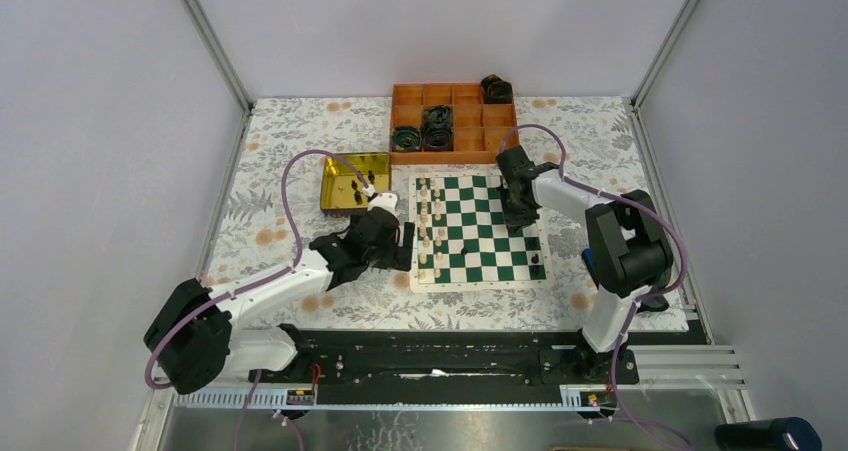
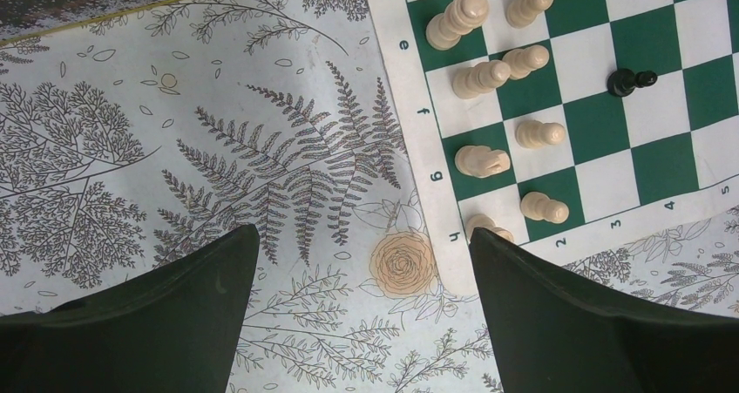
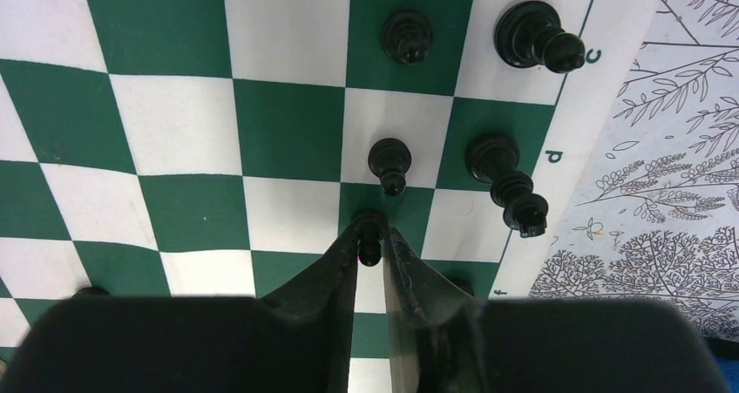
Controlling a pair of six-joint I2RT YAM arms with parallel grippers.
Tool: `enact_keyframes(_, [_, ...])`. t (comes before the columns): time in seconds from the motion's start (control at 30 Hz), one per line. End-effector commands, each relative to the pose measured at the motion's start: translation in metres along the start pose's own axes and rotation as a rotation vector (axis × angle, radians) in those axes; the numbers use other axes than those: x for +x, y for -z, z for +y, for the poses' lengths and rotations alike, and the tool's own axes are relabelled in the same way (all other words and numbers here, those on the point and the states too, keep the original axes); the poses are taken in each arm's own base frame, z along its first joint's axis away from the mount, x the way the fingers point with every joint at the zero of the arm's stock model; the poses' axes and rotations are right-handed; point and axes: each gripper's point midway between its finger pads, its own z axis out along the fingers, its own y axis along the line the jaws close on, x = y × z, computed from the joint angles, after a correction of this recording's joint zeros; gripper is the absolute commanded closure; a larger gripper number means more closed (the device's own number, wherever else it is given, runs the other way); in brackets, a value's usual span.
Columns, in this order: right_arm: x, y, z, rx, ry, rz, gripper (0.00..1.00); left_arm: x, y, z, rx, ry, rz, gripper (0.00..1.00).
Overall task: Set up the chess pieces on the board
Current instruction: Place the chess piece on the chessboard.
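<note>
- Progress looks to be past the halfway mark. The cream-white chess pieces (image 2: 488, 75) stand in two files along the left edge of the board (image 1: 490, 241) in the top view, and that side appears finished.
- Black pieces (image 3: 510, 184) are only partly set out. The right wrist view shows a few pawns and taller men near the lettered border at the right of the frame, with bare squares among them.
- Dark shapes lie in the yellow tin (image 1: 325, 186) at the upper left of the board. They are probably more black men, so that side seems unfinished.
- Right gripper (image 3: 373, 232) has its fingers pressed almost together, pinching a black pawn (image 3: 369, 252) at their tips over the board. Whether the pawn touches the board cannot be told.
- Left gripper (image 2: 364, 236) has its fingers spread wide and holds nothing. It hangs over the floral table (image 2: 174, 149) beside the board's corner.
</note>
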Motion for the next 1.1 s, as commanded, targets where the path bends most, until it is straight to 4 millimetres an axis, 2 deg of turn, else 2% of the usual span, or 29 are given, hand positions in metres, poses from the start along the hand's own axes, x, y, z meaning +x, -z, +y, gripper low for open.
enact_keyframes(0.0, [-0.01, 0.001, -0.003, 0.0, -0.006, -0.026, 0.76, -0.012, 0.002, -0.004, -0.006, -0.013, -0.025, 0.01])
enact_keyframes(0.3, [-0.018, 0.01, -0.003, -0.004, -0.011, -0.059, 0.66, -0.011, 0.002, -0.004, -0.004, -0.015, -0.023, 0.01])
enact_keyframes(0.5, [-0.031, 0.028, -0.005, 0.001, -0.014, -0.099, 0.63, -0.012, 0.002, -0.005, 0.0, -0.017, -0.023, 0.01])
enact_keyframes(0.73, [-0.046, 0.059, 0.002, -0.019, 0.0, -0.166, 0.61, -0.012, 0.003, -0.006, 0.002, -0.018, -0.026, 0.01])
enact_keyframes(0.9, [-0.047, 0.079, 0.03, -0.074, 0.068, -0.199, 0.61, -0.012, 0.002, -0.006, 0.003, -0.018, -0.025, 0.01])
enact_keyframes(1.07, [-0.029, 0.085, 0.075, -0.165, 0.171, -0.188, 0.54, -0.013, 0.003, -0.006, 0.002, -0.016, -0.028, 0.01])
